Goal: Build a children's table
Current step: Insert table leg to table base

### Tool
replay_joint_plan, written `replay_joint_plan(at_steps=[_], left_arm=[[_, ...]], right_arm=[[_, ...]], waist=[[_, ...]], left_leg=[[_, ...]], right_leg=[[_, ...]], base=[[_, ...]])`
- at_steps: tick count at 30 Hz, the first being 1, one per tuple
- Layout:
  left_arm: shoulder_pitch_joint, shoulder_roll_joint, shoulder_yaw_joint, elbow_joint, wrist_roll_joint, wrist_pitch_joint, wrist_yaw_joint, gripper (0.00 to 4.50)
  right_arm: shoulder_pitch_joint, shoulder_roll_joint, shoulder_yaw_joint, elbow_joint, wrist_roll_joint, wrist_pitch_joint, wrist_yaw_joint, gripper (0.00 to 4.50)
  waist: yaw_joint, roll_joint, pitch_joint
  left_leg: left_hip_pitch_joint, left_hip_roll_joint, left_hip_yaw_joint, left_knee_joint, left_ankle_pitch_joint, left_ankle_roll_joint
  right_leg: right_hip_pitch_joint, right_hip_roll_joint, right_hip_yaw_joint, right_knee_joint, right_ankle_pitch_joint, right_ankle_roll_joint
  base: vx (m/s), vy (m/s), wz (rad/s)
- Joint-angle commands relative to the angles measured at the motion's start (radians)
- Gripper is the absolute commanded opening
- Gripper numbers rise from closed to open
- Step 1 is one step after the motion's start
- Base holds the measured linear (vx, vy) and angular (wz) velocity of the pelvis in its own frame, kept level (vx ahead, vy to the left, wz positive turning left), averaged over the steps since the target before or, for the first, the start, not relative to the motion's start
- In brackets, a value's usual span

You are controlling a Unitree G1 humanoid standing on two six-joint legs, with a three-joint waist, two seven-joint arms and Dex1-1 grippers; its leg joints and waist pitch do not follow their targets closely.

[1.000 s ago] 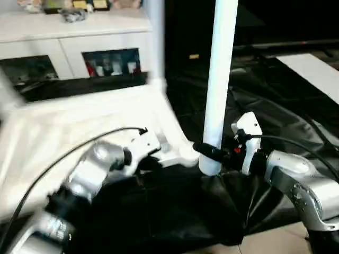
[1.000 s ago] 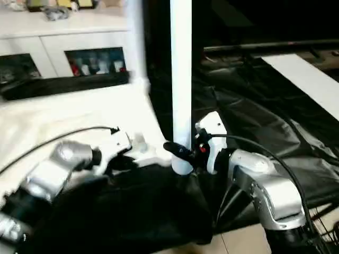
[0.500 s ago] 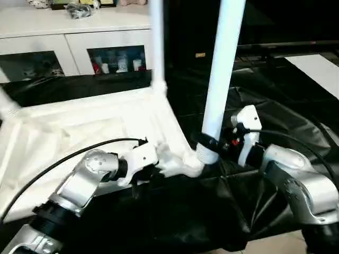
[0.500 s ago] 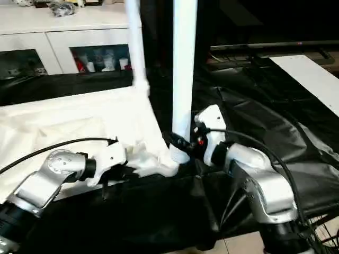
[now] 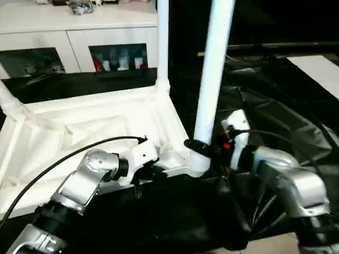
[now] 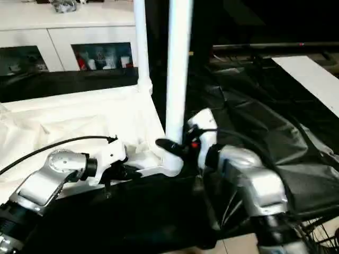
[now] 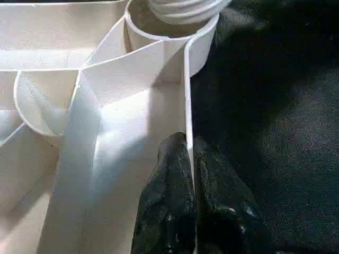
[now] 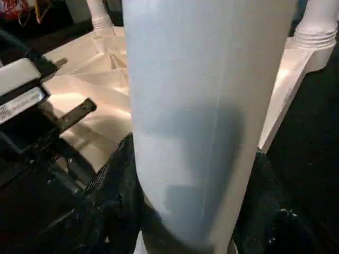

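The children's table lies as a white tabletop (image 5: pixel 79 127), ribbed underside up, on a black sheet. One white leg (image 5: pixel 162 47) stands in the far right corner socket, and another leg (image 5: pixel 9 99) rises at the far left corner. My right gripper (image 5: pixel 203 149) is shut on a third leg (image 5: pixel 212 79) near its foot, which sits at the near right corner socket (image 7: pixel 169 29). Black fingers (image 8: pixel 114 201) flank that leg (image 8: pixel 201 106). My left gripper (image 7: pixel 189 145) is shut on the tabletop's thin rim (image 7: pixel 187 95) just short of that socket.
A white cabinet with glass doors (image 5: pixel 79 32) stands behind the tabletop. The crumpled black sheet (image 5: pixel 280 116) spreads to the right. A white board (image 5: pixel 318 66) lies at the far right, and pale floor (image 5: pixel 265 247) shows at the near edge.
The held leg's foot has shifted left onto the near right corner socket, and the leg still leans to the right. The view itself has shifted. The left gripper keeps its hold.
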Motion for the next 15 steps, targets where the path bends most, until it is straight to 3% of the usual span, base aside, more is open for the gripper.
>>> replay_joint_plan(at_steps=[1,2,15], left_arm=[[-0.013,-0.014,0.013,0.009,-0.033,-0.025,-0.009,0.00],[-0.013,-0.012,0.011,0.011,-0.029,-0.028,-0.009,0.00],[-0.021,0.007,0.013,0.028,-0.022,-0.030,-0.027,0.00]], right_arm=[[-0.025,0.003,0.013,0.010,-0.006,-0.022,0.002,1.86],[-0.026,0.002,0.019,0.013,-0.009,-0.024,0.005,1.86],[-0.024,0.025,0.006,0.107,-0.019,-0.069,0.024,1.86]], waist=[[-0.002,-0.011,-0.044],[-0.003,-0.016,-0.041],[-0.005,-0.016,-0.030]], left_leg=[[0.013,0.038,-0.013,-0.078,-0.281,0.003],[0.013,0.039,-0.014,-0.079,-0.279,0.006],[0.015,0.040,-0.016,-0.087,-0.312,0.001]], right_leg=[[0.029,-0.073,0.045,-0.097,-0.414,-0.139],[0.029,-0.072,0.045,-0.097,-0.425,-0.133],[0.022,-0.075,0.046,-0.107,-0.481,-0.121]], base=[[0.000,0.000,0.00],[0.000,0.000,0.00],[0.000,0.000,0.00]])
